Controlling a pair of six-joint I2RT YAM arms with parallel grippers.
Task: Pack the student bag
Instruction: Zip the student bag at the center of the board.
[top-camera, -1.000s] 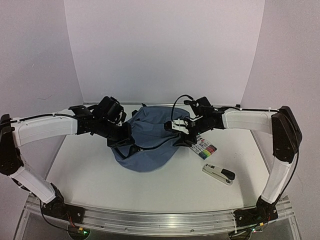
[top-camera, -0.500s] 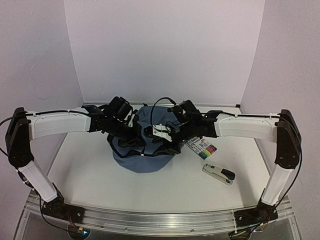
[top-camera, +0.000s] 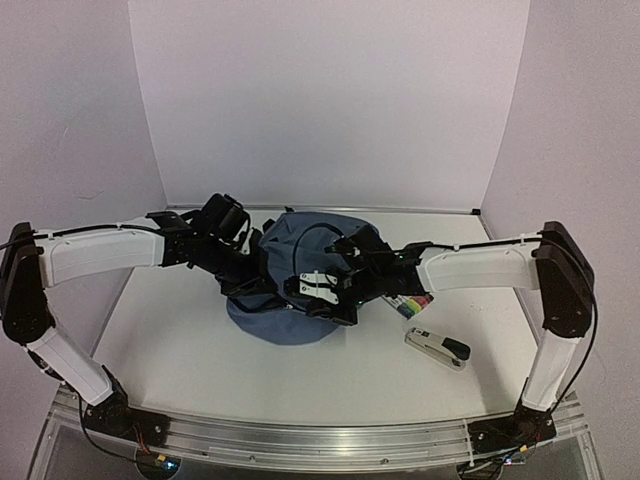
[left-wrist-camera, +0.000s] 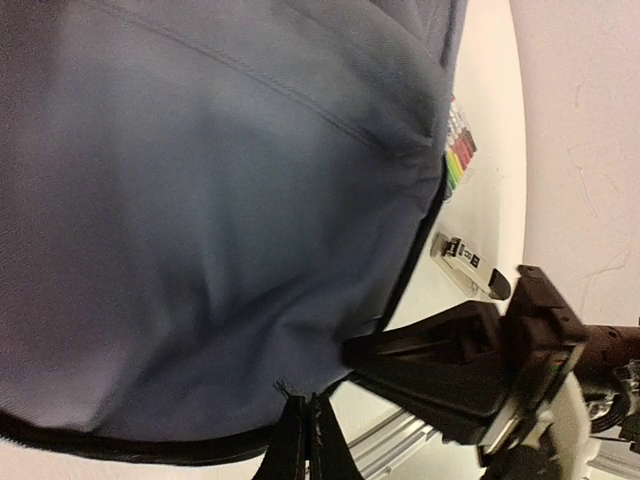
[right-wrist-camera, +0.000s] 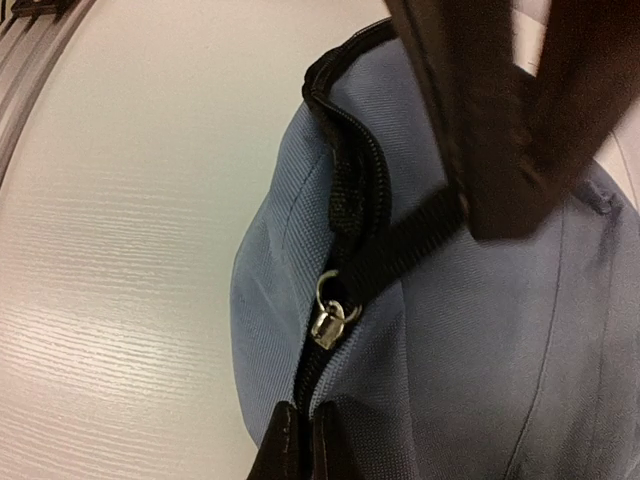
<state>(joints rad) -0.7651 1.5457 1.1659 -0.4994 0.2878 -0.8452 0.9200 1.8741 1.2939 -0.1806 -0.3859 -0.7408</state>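
since a second ago the left gripper (left-wrist-camera: 305, 445) has stayed clenched on the dark-edged rim of the student bag (top-camera: 295, 235), which sits bunched at mid-table (top-camera: 170, 340). the right gripper (right-wrist-camera: 300, 445) has swung leftward over the bag and gone from wide to pinched on the zipper seam, just below the metal pull (right-wrist-camera: 328, 322). a marker pack (top-camera: 415, 302) and stapler (top-camera: 437, 347) lie further right.

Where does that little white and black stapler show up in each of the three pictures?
Top external: the stapler lies on the table, lower right of the student bag.
Left wrist: the stapler is right of centre, just past the bag's edge.
Right wrist: not in it.
Shared landmark: the blue student bag, which is in all three views.
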